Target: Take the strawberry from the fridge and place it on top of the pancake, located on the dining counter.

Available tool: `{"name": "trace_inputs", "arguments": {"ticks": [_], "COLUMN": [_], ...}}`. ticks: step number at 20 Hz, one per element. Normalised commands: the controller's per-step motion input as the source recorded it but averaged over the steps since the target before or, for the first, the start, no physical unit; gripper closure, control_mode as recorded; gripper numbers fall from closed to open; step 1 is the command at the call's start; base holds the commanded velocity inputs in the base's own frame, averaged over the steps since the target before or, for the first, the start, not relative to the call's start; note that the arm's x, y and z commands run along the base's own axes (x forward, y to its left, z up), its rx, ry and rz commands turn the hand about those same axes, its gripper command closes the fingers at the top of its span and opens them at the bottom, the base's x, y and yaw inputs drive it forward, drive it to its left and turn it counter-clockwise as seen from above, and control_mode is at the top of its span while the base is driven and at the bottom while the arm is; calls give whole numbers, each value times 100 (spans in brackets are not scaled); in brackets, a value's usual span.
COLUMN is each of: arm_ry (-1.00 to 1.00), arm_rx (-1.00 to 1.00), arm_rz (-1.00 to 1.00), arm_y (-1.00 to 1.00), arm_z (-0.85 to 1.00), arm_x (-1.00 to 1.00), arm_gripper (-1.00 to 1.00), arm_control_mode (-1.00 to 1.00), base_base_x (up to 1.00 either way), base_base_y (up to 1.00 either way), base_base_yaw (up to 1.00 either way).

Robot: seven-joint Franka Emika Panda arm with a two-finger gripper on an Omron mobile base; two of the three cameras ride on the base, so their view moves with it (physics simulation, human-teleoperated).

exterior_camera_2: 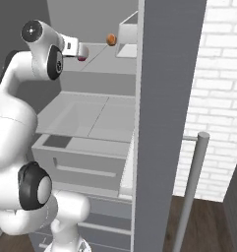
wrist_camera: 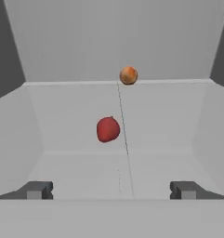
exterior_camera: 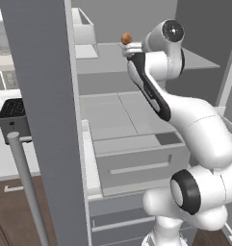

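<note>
end effector (wrist_camera: 111,189) open before the strawberry (wrist_camera: 108,129) on the fridge (exterior_camera: 136,120) shelf, orange fruit (wrist_camera: 128,75) behind it.

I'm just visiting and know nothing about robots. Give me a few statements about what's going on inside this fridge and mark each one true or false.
1. The gripper is open and holds nothing. True.
2. The strawberry lies on a shelf inside the fridge, ahead of the gripper. True.
3. The strawberry is already clamped between the fingertips. False: it lies apart from them, further in.
4. An orange fruit sits further back than the strawberry. True.
5. The fridge doors are closed. False: both stand open, and the arm reaches inside.
</note>
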Motion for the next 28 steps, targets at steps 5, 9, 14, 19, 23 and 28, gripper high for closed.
{"name": "trace_inputs", "arguments": {"ticks": [5,9,14,19,23,28], "arm_ry": [3,6,2,1,0,0], "arm_rx": [0,0,-1,-2,-1,-2], "arm_rz": [0,0,0,0,0,0], "arm_y": [0,0,11,6,0,0], "arm_z": [-2,-8,-21,-23,-17,-7], "arm_x": [59,50,50,41,9,31], "arm_gripper": [-100,-100,-100,-100,-100,-100], "arm_control_mode": [-100,-100,-100,-100,-100,-100], "base_base_x": [0,0,0,0,0,0], "base_base_y": [0,0,0,0,0,0], "base_base_yaw": [0,0,0,0,0,0]}}
